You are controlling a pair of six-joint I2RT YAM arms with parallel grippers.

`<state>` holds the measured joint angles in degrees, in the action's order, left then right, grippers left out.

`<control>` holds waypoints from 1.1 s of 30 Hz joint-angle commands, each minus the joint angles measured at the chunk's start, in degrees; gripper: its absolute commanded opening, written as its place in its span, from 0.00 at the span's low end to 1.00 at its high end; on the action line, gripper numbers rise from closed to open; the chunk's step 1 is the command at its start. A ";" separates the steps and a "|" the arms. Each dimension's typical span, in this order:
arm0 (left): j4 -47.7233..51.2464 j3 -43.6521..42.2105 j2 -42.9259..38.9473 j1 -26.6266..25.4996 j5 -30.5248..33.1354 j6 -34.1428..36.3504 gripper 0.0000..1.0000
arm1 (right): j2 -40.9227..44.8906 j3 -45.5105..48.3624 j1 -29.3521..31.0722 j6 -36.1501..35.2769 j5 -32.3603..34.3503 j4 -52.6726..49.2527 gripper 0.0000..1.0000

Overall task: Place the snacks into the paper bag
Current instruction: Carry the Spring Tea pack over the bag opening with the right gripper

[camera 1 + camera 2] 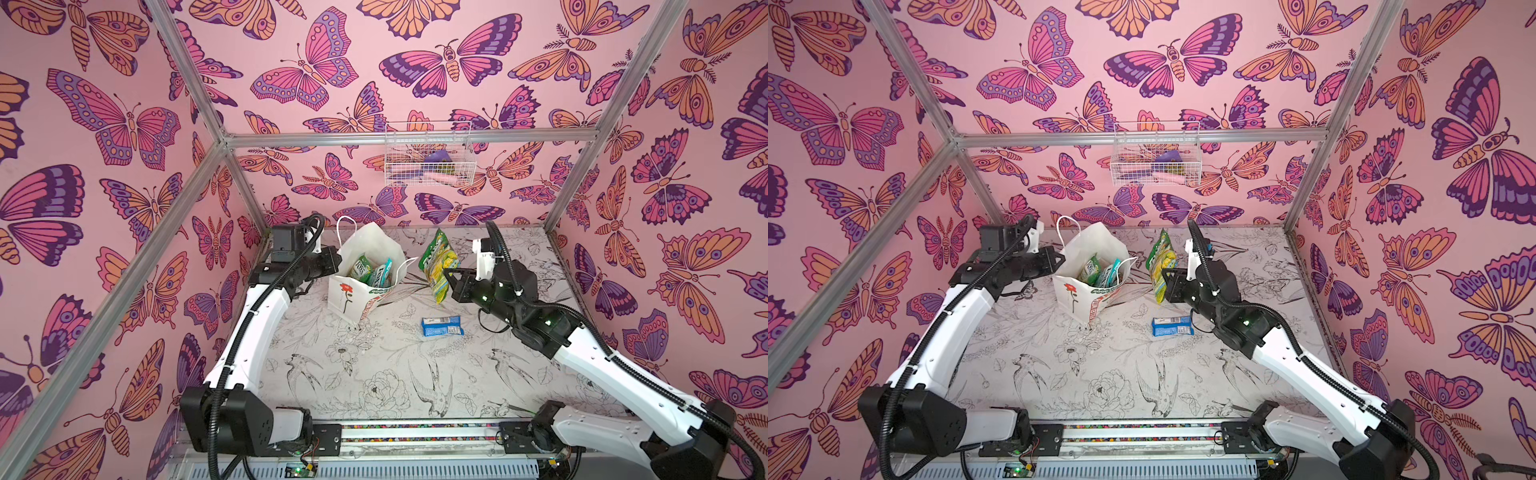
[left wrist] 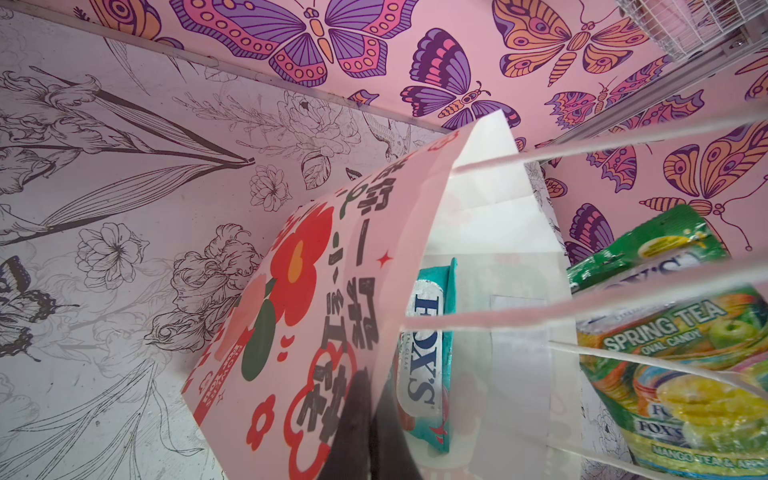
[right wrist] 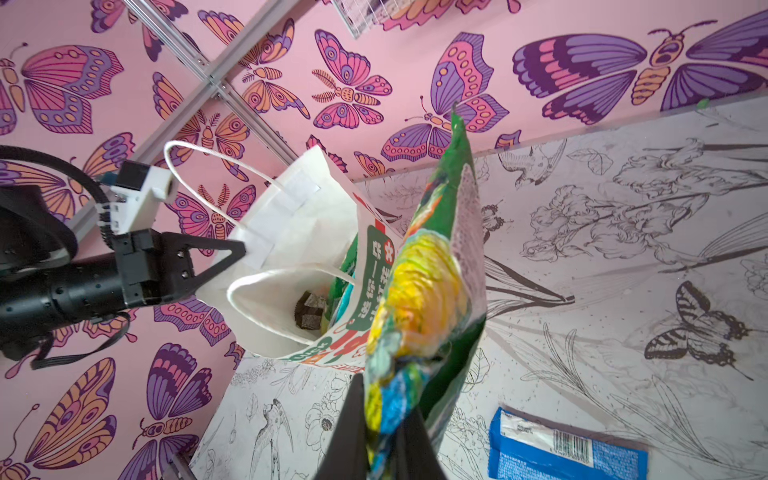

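1. Nearest on the flower-printed tabletop (image 1: 316, 345), a small blue-white foil packet (image 1: 441, 326) lies flat, outside any container.
2. Beyond it, the right gripper (image 3: 384, 419) is clamped narrow on the lower end of a glossy green-yellow FOX'S candy bag (image 1: 438, 266). The bag is upright in the air, just beside the paper bag's mouth and not in it.
3. Next stands the tall white paper bag (image 1: 344, 297), red flower on its front, tilted with its mouth gaping. Inside are a green FOX'S packet (image 1: 359, 268), a teal FOX'S packet (image 1: 384, 272) and, at the bottom, a small dark wrapper (image 3: 309, 311) whose colour is hard to tell.
4. The left gripper (image 2: 370, 415) pinches the bag's printed side wall tight; in both top views its tips are hidden.
5. Farthest, a white wire basket (image 1: 399, 168) on the back wall holds purple and pink things too blurred to name.
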<state>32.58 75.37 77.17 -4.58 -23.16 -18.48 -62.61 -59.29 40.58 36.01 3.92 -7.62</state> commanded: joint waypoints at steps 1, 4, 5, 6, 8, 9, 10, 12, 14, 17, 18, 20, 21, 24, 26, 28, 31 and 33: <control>-3.07 0.75 -1.05 -0.52 -1.81 0.85 0.00 | 1.28 -3.76 -0.41 -2.77 0.95 1.64 0.00; -3.14 0.74 -1.23 -0.54 -1.89 0.86 0.00 | 0.94 -4.99 -0.44 -3.35 0.33 1.89 0.00; -3.17 0.82 -1.15 -0.55 -1.90 0.83 0.00 | 0.79 -5.56 -0.42 -3.53 0.08 1.89 0.00; -3.15 0.75 -1.13 -0.59 -2.03 0.85 0.00 | 0.61 -6.00 -0.42 -3.64 -0.13 1.89 0.00; -3.18 0.81 -1.13 -0.54 -2.15 0.90 0.00 | 0.21 -7.20 -0.46 -4.08 -0.81 1.75 0.00; -3.15 0.81 -1.19 -0.60 -2.11 0.89 0.00 | 0.05 -7.69 -0.42 -4.32 -1.07 1.65 0.00; -3.15 0.79 -1.28 -0.62 -2.11 0.90 0.00 | -0.09 -8.27 -0.46 -4.54 -1.33 1.55 0.00; -3.20 0.81 -1.27 -0.69 -2.11 0.83 0.00 | -0.25 -9.40 -0.47 -5.09 -1.73 1.38 0.00; -3.14 0.81 -1.34 -0.74 -2.14 0.86 0.00 | -0.50 -10.41 -0.45 -5.58 -2.23 1.21 0.00; -3.14 0.77 -1.24 -0.80 -2.46 0.92 0.00 | -0.82 -11.95 -0.46 -6.13 -3.35 1.29 0.00; -3.13 0.87 -1.23 -0.87 -2.59 0.99 0.00 | -0.93 -12.31 -0.41 -6.31 -3.82 1.46 0.00; -3.23 0.87 -1.23 -1.16 -2.88 1.11 0.00 | -1.49 -13.16 -0.41 -6.32 -5.19 1.78 0.00; -3.31 0.83 -1.27 -1.20 -2.89 1.16 0.00 | -1.81 -13.58 -0.41 -6.23 -5.90 1.85 0.00; -3.40 0.68 -1.28 -1.57 -2.99 1.34 0.00 | -2.94 -14.56 -0.41 -5.78 -8.39 2.65 0.00; -3.40 0.77 -1.14 -1.85 -3.02 1.43 0.00 | -3.69 -15.10 -0.42 -5.44 -9.54 3.24 0.00; -3.42 0.74 -1.13 -2.06 -2.98 1.52 0.00 | -4.38 -15.60 -0.42 -5.10 -10.07 3.50 0.00; -3.44 0.76 -1.16 -2.37 -3.12 1.56 0.00 | -5.58 -16.75 -0.41 -4.94 -10.88 3.42 0.00; -3.51 0.70 -1.29 -2.53 -3.06 1.69 0.00 | -6.26 -17.44 -0.46 -4.72 -11.54 3.55 0.00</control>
<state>32.56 75.37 77.17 -6.42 -23.62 -18.04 -68.73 -73.32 40.58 31.48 -5.63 -8.05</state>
